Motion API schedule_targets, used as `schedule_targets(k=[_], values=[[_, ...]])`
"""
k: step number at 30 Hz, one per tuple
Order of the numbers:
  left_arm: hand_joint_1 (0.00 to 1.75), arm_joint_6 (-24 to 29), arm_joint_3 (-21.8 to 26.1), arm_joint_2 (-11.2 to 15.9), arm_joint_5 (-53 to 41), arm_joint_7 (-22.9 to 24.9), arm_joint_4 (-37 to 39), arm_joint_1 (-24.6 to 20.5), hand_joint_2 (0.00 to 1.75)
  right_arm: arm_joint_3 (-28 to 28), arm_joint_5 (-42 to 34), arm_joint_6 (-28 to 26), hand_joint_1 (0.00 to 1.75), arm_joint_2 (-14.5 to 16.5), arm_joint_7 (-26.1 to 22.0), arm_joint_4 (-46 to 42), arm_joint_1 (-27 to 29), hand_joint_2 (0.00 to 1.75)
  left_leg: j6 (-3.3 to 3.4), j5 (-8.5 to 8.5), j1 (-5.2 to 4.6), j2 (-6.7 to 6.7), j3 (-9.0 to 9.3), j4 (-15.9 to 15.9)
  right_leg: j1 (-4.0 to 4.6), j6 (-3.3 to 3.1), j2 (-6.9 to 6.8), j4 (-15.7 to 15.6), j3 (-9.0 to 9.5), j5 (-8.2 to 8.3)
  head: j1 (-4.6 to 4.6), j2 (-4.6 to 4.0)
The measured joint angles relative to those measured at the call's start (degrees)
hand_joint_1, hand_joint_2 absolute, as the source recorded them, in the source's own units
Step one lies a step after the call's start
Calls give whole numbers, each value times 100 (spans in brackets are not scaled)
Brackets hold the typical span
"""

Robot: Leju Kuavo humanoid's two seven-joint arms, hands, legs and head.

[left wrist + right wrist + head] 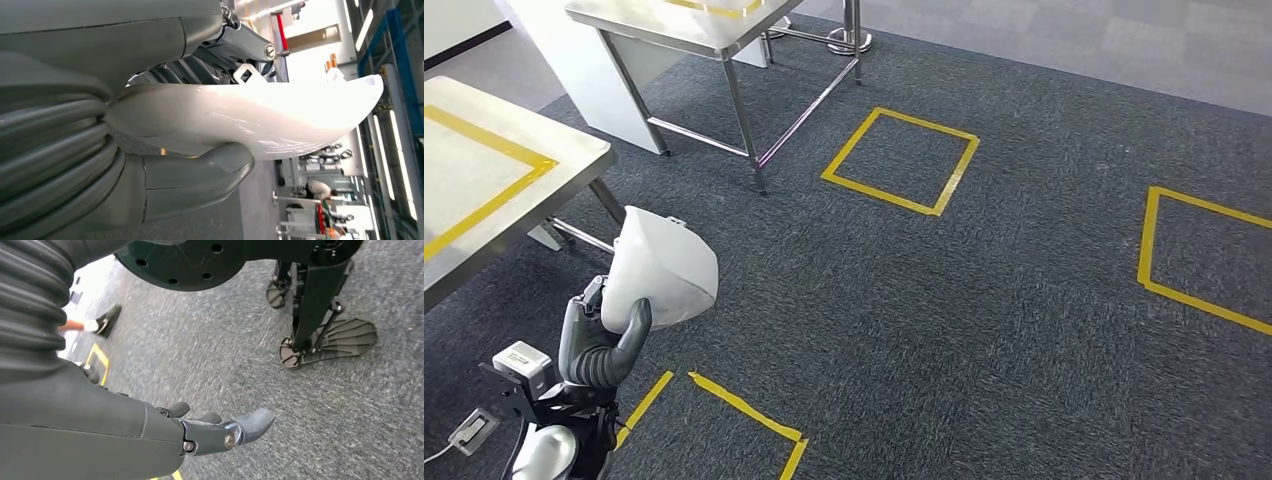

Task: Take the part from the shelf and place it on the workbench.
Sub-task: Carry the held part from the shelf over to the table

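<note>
The white shell-shaped part [661, 268] is gripped by the left hand [604, 345] and carried above the grey carpet [944, 320], beside the corner of a steel workbench [574, 150] marked with yellow tape; in the left wrist view the part [260, 117] is seen clamped between the thick grey thumb [200, 175] and the darker fingers [200, 65]. The right hand [200, 432] is seen over the carpet with nothing held, its fingers [252, 421] extended and apart. A second steel table [684, 25] and yellow tape squares [902, 160] are seen farther off.
</note>
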Motion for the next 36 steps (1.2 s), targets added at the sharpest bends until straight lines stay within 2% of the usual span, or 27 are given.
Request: schedule_targets(k=[1, 2, 3, 5, 7, 9, 10, 12, 13, 14, 15, 16, 17, 18, 20, 22, 24, 25, 27, 28, 29, 30, 31, 32, 33, 34, 36], values=[[175, 20, -1, 10, 9, -10, 15, 16, 175, 1, 22, 11, 0, 0, -5, 0, 7, 175, -6, -10, 4, 23, -60, 137, 3, 0, -70, 1, 4, -8, -2, 0], [175, 36, -1, 25, 21, -17, 26, 33, 175, 1, 44, 25, 0, 0, -16, 0, 11, 175, -7, 93, 7, 47, -7, 46, 3, 5, -140, 2, 13, -17, -2, 0], [175, 45, 0, 40, 35, -22, 31, 45, 175, 2, 56, 38, 0, 0, -29, 0, 11, 175, -3, 277, 9, 101, 153, -257, 3, 17, -209, 2, 30, -28, -3, 0], [175, 50, 1, 61, 56, -31, 32, 54, 175, 4, 69, 54, 0, -2, -66, 0, 11, 175, 38, 617, -5, 392, 565, -1050, 25, 63, -335, 8, 77, -64, -1, 0], [175, 51, 1, 70, 64, -37, 31, 72, 175, 4, 69, 55, 0, -2, -91, 0, 8, 175, 118, 727, -32, 561, 733, -1413, 56, 129, -446, 9, 121, -92, 9, 0], [175, 52, 2, 85, 66, -40, 28, 109, 175, 4, 69, 51, 0, -2, -97, 0, -2, 175, 203, 739, -49, 428, 722, -1432, 58, 201, -575, -10, 164, -112, 16, 0], [175, 58, 2, 92, 60, -44, 24, 127, 175, 5, 68, 48, 0, -3, -99, 0, -11, 175, 242, 754, -42, 356, 732, -1452, 44, 240, -555, 8, 182, -146, 19, 0], [175, 122, 4, 102, -15, -48, 9, 129, 175, 6, 67, 40, 0, -5, -108, 0, -20, 175, 322, 796, -14, 212, 768, -1497, 18, 298, -272, 302, 83, -352, 36, 0], [175, 178, 4, 103, -87, -50, 3, 123, 175, 7, 67, 39, 0, -6, -110, 0, -18, 175, 348, 809, -6, 142, 760, -1503, 8, 313, -65, 639, -69, -526, 48, -1], [175, 231, 5, 108, -165, -49, 0, 114, 175, 7, 67, 38, 0, -6, -109, 0, -12, 175, 368, 816, -6, 64, 750, -1501, 12, 318, 71, 1037, -270, -702, 56, -1], [175, 274, 5, 113, -227, -49, -1, 114, 175, 7, 67, 38, 0, -6, -107, 0, -5, 175, 377, 818, -10, -23, 743, -1494, 17, 318, 134, 1392, -462, -820, 61, -1], [175, 302, 5, 119, -265, -49, -2, 116, 175, 7, 68, 37, 0, -6, -105, 0, 3, 175, 381, 817, -15, -113, 738, -1486, 23, 312, 157, 1591, -585, -837, 62, -1], [175, 315, 5, 126, -284, -49, -2, 118, 175, 7, 68, 36, 0, -7, -104, 0, 8, 175, 380, 815, -17, -204, 736, -1475, 27, 299, 169, 1557, -602, -732, 62, 0], [175, 326, 5, 133, -292, -49, -3, 118, 175, 7, 68, 36, 0, -8, -105, 0, 11, 175, 375, 812, -17, -294, 737, -1462, 28, 280, 196, 1299, -510, -533, 62, 0], [175, 333, 5, 142, -301, -51, -5, 114, 175, 7, 67, 34, 0, -14, -105, 0, 10, 175, 341, 796, -18, -451, 725, -1429, 27, 239, 393, 507, -179, -139, 62, 0], [175, 334, 5, 153, -307, -54, -8, 112, 175, 8, 68, 33, 0, -20, -105, 0, 2, 175, 272, 784, -18, -575, 694, -1409, 35, 218, 533, 69, 2, -8, 61, 0], [175, 336, 5, 174, -311, -55, -13, 117, 175, 9, 69, 33, 0, -21, -106, 0, -14, 175, 185, 799, -12, -681, 667, -1439, 42, 182, 459, 20, 19, -10, 60, 0], [175, 338, 5, 187, -314, -57, -17, 122, 175, 9, 69, 35, 0, -15, -106, 0, -21, 175, 153, 797, -9, -646, 658, -1438, 36, 147, 399, -6, 35, 3, 59, 0], [175, 382, 5, 220, -379, -77, -25, 109, 175, 9, 67, 38, 0, -3, -101, 0, -19, 175, 99, 640, -19, -363, 542, -1209, 14, 67, 271, -64, 70, 27, 32, 0], [175, 444, 5, 242, -468, -97, -29, 95, 175, 9, 61, 39, 0, 2, -95, 0, -10, 175, 80, 474, -16, -171, 414, -924, 17, 39, 203, -78, 79, 29, 18, 0], [175, 525, 10, 274, -584, -114, -29, 75, 175, 9, 48, 40, 0, 2, -83, 0, 1, 175, 56, 281, -12, -48, 232, -552, 23, 18, 135, -80, 81, 22, 4, 0], [175, 618, 31, 329, -697, -127, -20, 56, 175, 9, 34, 40, 0, 3, -67, 0, 10, 175, 32, 127, -1, 3, 50, -181, 27, 9, 64, -78, 81, 15, 2, 0], [175, 702, 67, 409, -786, -132, -1, 33, 175, 8, 19, 40, 0, 7, -50, 0, 14, 175, 14, 65, 9, 23, -70, 64, 29, 5, -7, -75, 81, 7, 2, 0], [175, 775, 126, 507, -851, -142, 28, -2, 175, 8, 3, 40, 0, 14, -33, 0, 15, 175, 0, 114, 16, 37, -90, 108, 29, 5, -75, -71, 85, -1, 1, 0], [175, 850, 206, 623, -916, -165, 63, -54, 175, 7, -13, 40, 0, 25, -20, 0, 14, 175, -7, 262, 21, 67, 7, -79, 29, 11, -140, -65, 93, -11, -1, 0], [175, 935, 293, 737, -999, -196, 96, -124, 175, 5, -33, 41, 0, 41, -13, 0, 14, 175, -5, 466, 22, 141, 200, -448, 29, 23, -202, -57, 106, -25, -1, 0], [175, 1186, 494, 930, -1231, -258, 148, -318, 175, -4, -84, 38, 0, 66, -9, 0, 11, 175, 48, 740, -5, 420, 573, -1184, 59, 67, -319, -32, 133, -63, 2, 0]])
